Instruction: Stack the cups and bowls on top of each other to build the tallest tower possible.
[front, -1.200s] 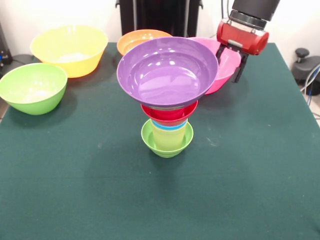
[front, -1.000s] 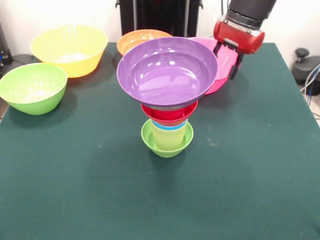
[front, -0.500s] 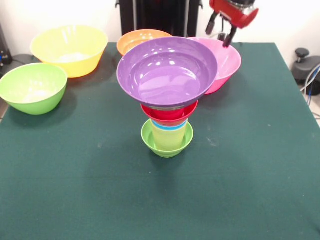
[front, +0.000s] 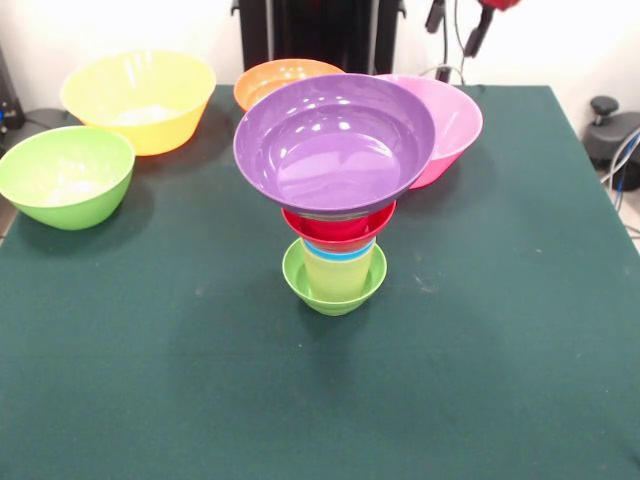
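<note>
Tower (front: 336, 215) stands upright at mid-table, long axis vertical: small lime-green bowl (front: 334, 283) at the base, cups nested above it, a small red bowl (front: 338, 224), and the wide purple bowl (front: 335, 143) on top, mouth up. Behind the tower sit the pink bowl (front: 455, 125) and orange bowl (front: 270, 76). Farthest back, above the pink bowl at the top edge, the gripper (front: 456, 24) hangs released, fingers apart, well clear of the tower.
</note>
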